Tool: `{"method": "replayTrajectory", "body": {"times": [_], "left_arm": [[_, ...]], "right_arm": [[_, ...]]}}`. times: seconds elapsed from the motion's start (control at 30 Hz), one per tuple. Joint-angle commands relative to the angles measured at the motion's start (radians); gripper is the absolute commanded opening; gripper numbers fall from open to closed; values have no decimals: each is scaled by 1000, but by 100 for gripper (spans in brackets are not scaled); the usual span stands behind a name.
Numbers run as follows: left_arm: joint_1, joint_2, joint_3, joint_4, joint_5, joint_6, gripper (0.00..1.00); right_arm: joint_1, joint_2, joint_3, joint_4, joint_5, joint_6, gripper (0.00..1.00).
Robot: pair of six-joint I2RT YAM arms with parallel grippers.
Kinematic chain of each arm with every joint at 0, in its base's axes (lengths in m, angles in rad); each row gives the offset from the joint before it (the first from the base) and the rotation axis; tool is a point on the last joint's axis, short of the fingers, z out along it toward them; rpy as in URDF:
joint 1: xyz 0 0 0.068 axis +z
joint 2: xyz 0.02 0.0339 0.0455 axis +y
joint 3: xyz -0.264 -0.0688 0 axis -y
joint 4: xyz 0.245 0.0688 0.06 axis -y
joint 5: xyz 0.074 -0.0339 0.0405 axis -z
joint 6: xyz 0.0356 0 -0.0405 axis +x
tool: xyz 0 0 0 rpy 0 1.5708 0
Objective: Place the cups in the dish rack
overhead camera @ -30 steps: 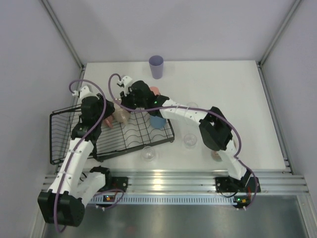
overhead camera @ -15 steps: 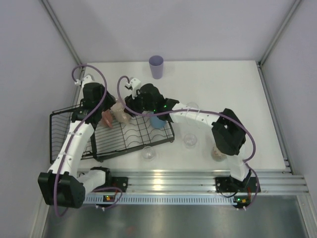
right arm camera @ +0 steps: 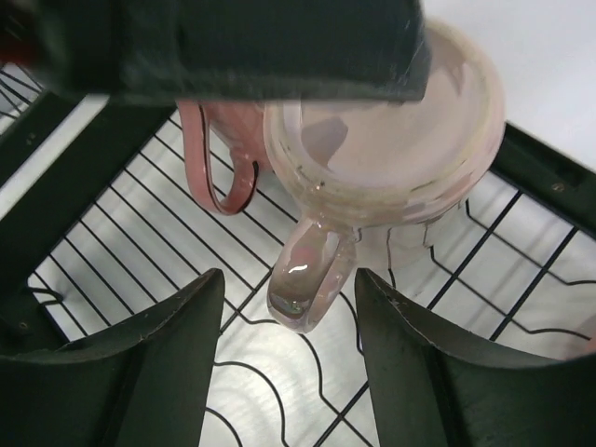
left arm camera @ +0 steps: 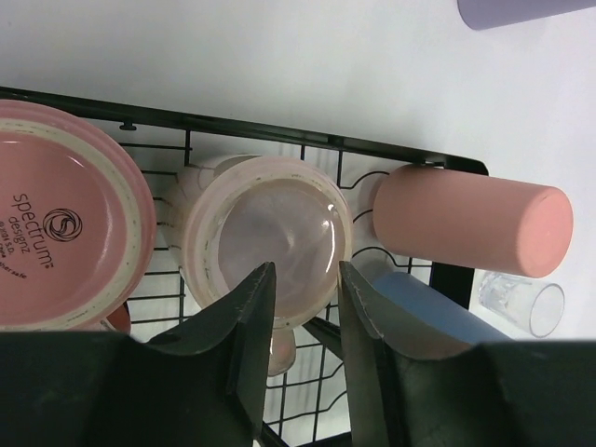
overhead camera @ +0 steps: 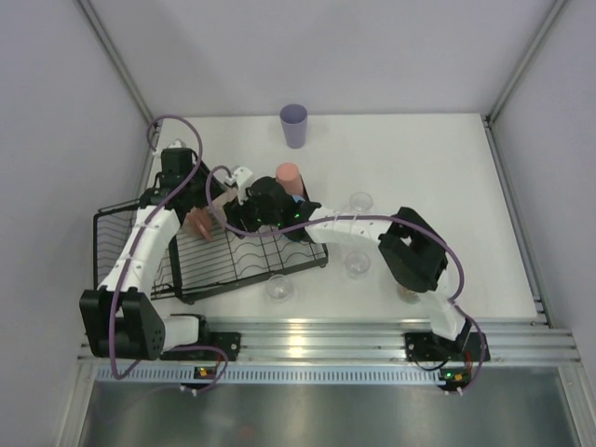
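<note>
The cream mug (left arm camera: 270, 237) stands upside down in the black dish rack (overhead camera: 270, 265), its handle (right arm camera: 312, 279) toward my right gripper (right arm camera: 289, 284). That gripper is open, with a finger on each side of the handle and touching neither side. My left gripper (left arm camera: 304, 275) hovers above the same mug with its jaws a little apart and nothing between them. A pink mug (left arm camera: 56, 233) sits upside down beside it. A salmon tumbler (left arm camera: 470, 219) stands upside down in the rack's far right corner, with a blue tumbler (left arm camera: 438, 312) just below it.
A lavender cup (overhead camera: 293, 124) stands at the table's far edge. Three clear glasses stand right of and in front of the rack: one far (overhead camera: 360, 202), one middle (overhead camera: 357, 264), one near (overhead camera: 278, 289). The rack's taller basket end (overhead camera: 116, 251) is on the left.
My right gripper has opened and moved in around the handle of the cream mug in the rack. The left gripper has shifted a little to the right. The salmon tumbler has come out from under the right arm.
</note>
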Motion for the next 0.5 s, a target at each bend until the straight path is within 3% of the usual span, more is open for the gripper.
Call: {"method": "replayTrajectory", "body": {"times": [0.0,0.23,0.47], "left_arm": [[8,-8,23,-5,25,2,38],[10,8,3,-7,9,13,38],[10,18,-17,-5,-5,18,38]], "right_arm": [[28,28,53,51,44,-6,58],[48,61,54,51,85,-6,49],[57,42,28,65,110,-7,20]]}}
